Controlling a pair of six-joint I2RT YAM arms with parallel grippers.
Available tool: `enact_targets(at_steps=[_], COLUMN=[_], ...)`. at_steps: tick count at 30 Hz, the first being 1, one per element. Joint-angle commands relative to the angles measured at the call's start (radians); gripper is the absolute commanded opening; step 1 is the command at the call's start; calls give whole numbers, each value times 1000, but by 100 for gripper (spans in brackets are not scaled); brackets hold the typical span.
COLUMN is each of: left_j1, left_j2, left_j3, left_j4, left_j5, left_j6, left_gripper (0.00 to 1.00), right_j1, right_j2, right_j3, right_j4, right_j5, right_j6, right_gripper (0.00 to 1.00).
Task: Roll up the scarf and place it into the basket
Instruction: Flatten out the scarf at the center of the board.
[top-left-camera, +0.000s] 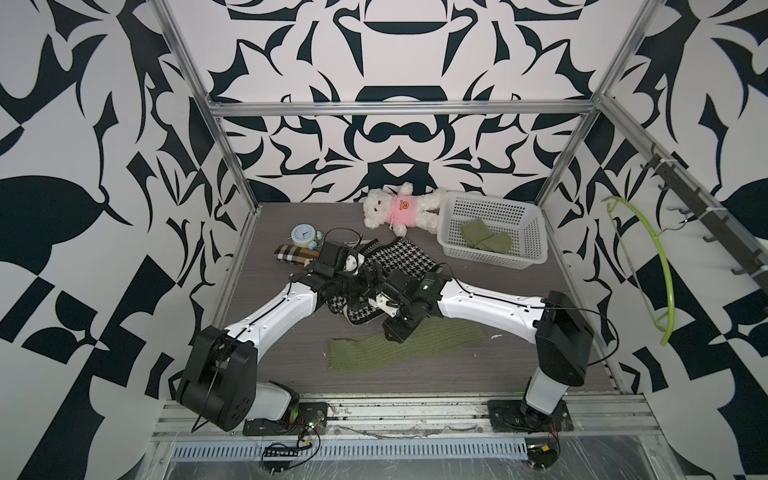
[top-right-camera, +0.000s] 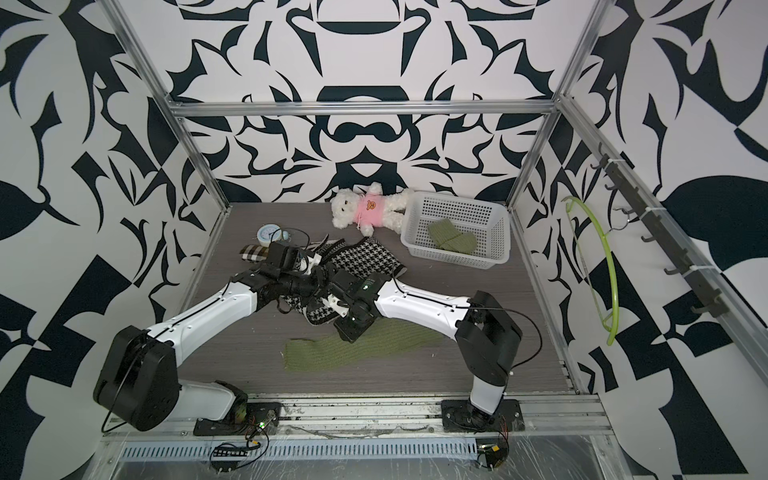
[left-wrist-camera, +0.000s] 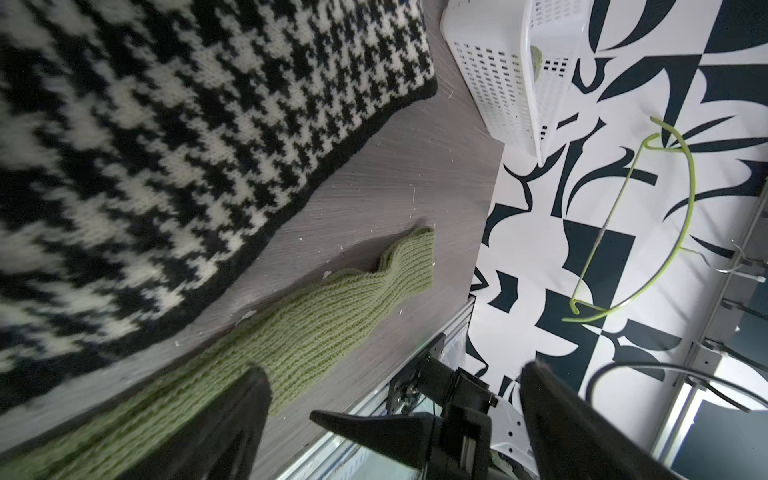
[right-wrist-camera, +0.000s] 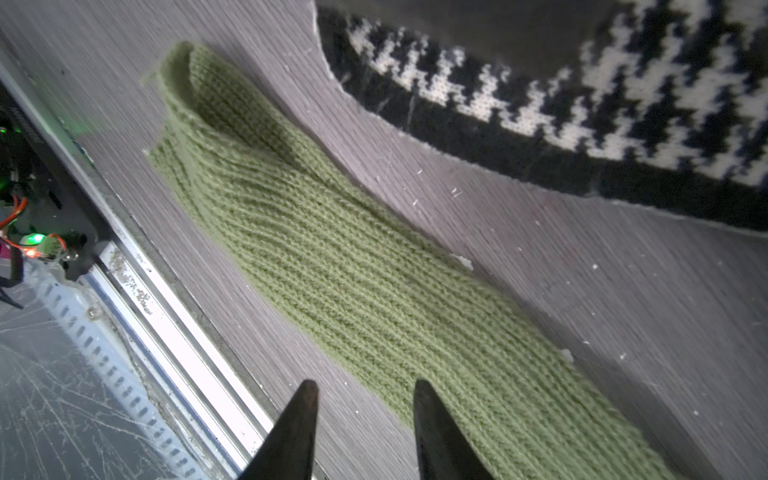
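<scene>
Scarf (top-left-camera: 399, 347), green knit, lies flat on the surface (top-left-camera: 415, 382), well apart from the basket (top-left-camera: 490, 210), on its robot side. Left gripper (left-wrist-camera: 395, 372) gapes wide, empty; right gripper (right-wrist-camera: 365, 386) is partly open, empty, by the long edge. Best pinch one short end and roll evenly.

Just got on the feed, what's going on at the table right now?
Both arms are bent in over the middle of the table, above the near end of the houndstooth scarf, which lies partly bunched. The left tool is wide open and the right tool is open, and neither holds anything. A green knitted scarf lies flat and unrolled near the front edge. The white basket already holds a bundled green knit piece.
</scene>
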Motion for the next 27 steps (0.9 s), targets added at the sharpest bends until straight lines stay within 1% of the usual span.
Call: enact_targets(at_steps=[1, 5, 8, 10, 12, 13, 14, 16, 18, 20, 23, 27], left_j1=[36, 123, 198, 241, 261, 261, 259, 250, 224, 182, 107, 19], left_j2=[-35, -67, -100, -152, -168, -176, -185, -209, -254, -311, -385, -416], left_j3=[-41, -47, -74, -95, -83, -63, -45, -38, -70, -127, -223, -324], left_j4=[-23, -2, 34, 37, -32, -106, -185, -313, -396, -447, -448, -360], left_j5=[-92, -99, -123, -138, -154, -171, -199, -200, -201, -198, -205, -207], left_j6=[8, 8, 9, 0, 37, 69, 99, 117, 108, 71, -16, -122], left_gripper=[99, 99, 99, 99, 99, 99, 99, 99, 99, 99, 99, 99], right_j1=[32, 29, 16, 2, -16, -33, -54, -119, -185, -247, -290, -307], right_j2=[-23, -16, -54, -83, -111, -122, -130, -132, -129, -128, -118, -92], right_j3=[92, 56, -7, -45, -79, -98, -115, -151, -194, -237, -276, -309], right_j4=[44, -3, 11, 18, 18, 14, 15, 17, 33, 60, 72, 91], right_j5=[-56, -47, -55, -57, -40, -34, -23, -21, -14, -21, -14, -3], right_j6=[-93, -97, -89, -82, -73, -67, -55, -14, 25, 47, 56, 73], right_gripper=[42, 42, 43, 43, 44, 44, 44, 44, 44, 44, 44, 44])
